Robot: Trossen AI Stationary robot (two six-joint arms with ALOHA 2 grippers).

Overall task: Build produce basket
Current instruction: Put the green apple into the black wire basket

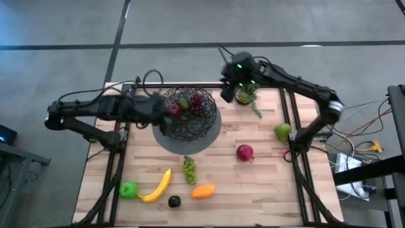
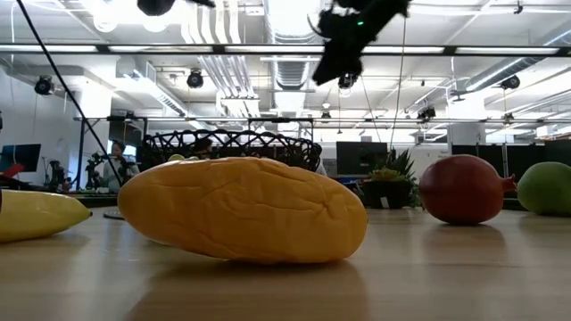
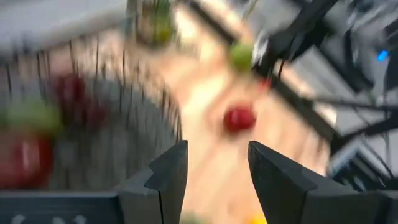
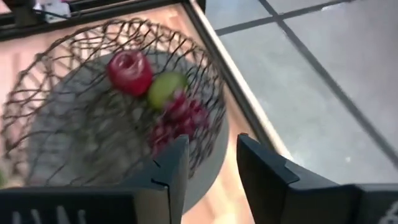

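The counter (image 1: 253, 183) is pale wood in planks, slightly glossy, with soft reflections in the low view. The basket (image 1: 190, 114) is thin dark wire woven in open loops (it looks like metal), seated on a flat grey matt disc (image 1: 212, 136). The orange fruit (image 2: 243, 209) has a dull, finely wrinkled skin like moulded plastic. The banana (image 2: 40, 214) is smoother with a soft sheen. The red fruit (image 2: 464, 189) at three o'clock looks smooth, faintly glossy. The right hand (image 4: 208, 168) has matt dark plastic fingers (image 4: 267, 177).
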